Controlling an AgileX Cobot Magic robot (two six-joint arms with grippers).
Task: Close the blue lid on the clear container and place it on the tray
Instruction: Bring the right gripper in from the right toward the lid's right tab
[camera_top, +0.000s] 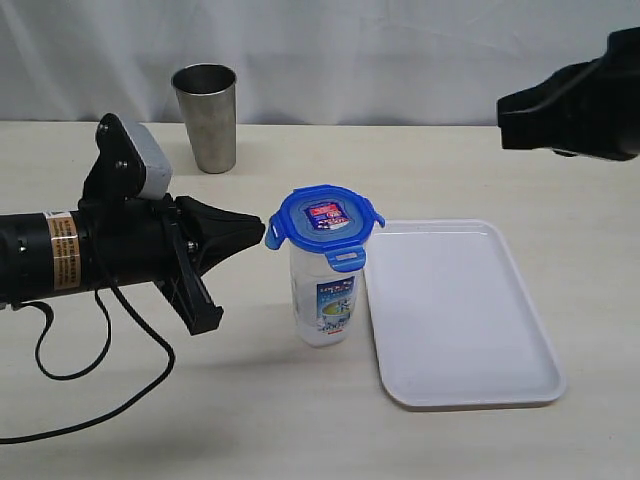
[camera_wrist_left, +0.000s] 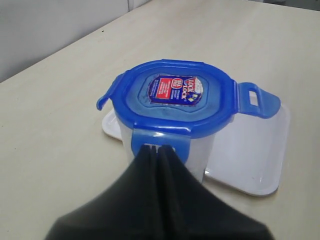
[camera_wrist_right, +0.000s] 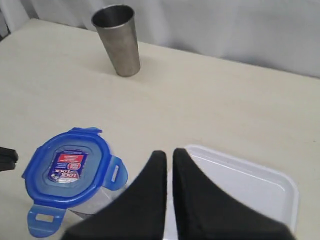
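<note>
The clear container (camera_top: 323, 300) stands upright on the table just left of the white tray (camera_top: 460, 310), with the blue lid (camera_top: 325, 222) sitting on top. My left gripper (camera_top: 262, 232) is shut and lies level with the lid, its tips touching the flap on the lid's left side. In the left wrist view the gripper (camera_wrist_left: 160, 149) presses against that folded-down flap (camera_wrist_left: 161, 137), while another flap (camera_wrist_left: 256, 98) sticks out sideways. My right gripper (camera_top: 503, 118) hovers high at the back right, shut on nothing. In its own view it (camera_wrist_right: 169, 155) hangs over the tray (camera_wrist_right: 250, 185), beside the lid (camera_wrist_right: 67, 172).
A tapered steel cup (camera_top: 206, 115) stands upright at the back of the table, left of the container. A black cable (camera_top: 110, 340) trails from the left arm across the front left of the table.
</note>
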